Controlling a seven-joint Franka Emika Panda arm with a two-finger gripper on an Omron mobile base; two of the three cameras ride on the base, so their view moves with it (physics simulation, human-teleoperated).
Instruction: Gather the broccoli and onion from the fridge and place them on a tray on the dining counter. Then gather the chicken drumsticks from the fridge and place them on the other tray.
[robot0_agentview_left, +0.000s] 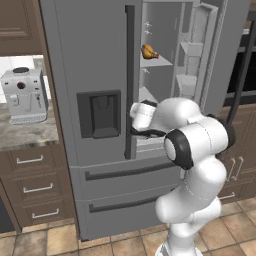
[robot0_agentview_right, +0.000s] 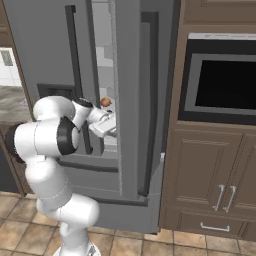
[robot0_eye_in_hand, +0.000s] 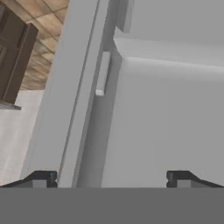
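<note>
Jaws wide apart, nothing between them: in the hand view the two dark fingertips (robot0_eye_in_hand: 41, 178) sit at opposite bottom corners with bare grey fridge interior in the gap. Gripper (robot0_eye_in_hand: 112, 179) points at a pale shelf surface and the edge of a door or wall panel; a small light clip-like piece (robot0_eye_in_hand: 103, 73) sits on that edge.

Fridge (robot0_agentview_left: 85, 75) has its right door (robot0_agentview_left: 212, 55) swung open, left door with the dark dispenser recess (robot0_agentview_left: 100, 114) shut. Arm (robot0_agentview_left: 192, 145) reaches from the lower right into the open compartment, hand at about the lower shelf, just beside the long dark handle (robot0_agentview_left: 130, 80).

One chicken drumstick (robot0_agentview_left: 149, 52) lies on an upper shelf, well above the hand, golden-brown, apart from the gripper. From the right base view a small round orange-brown thing (robot0_agentview_right: 105, 102) shows just above the hand inside the fridge — probably the onion, but it's small and partly hidden by the door edge, so not certain.

Outside: coffee machine (robot0_agentview_left: 24, 95) on the stone worktop (robot0_agentview_left: 25, 135) left of the fridge, wooden drawers (robot0_agentview_left: 35, 187) below it. Built-in oven (robot0_agentview_right: 222, 82) in the brown cabinets right of the fridge.
</note>
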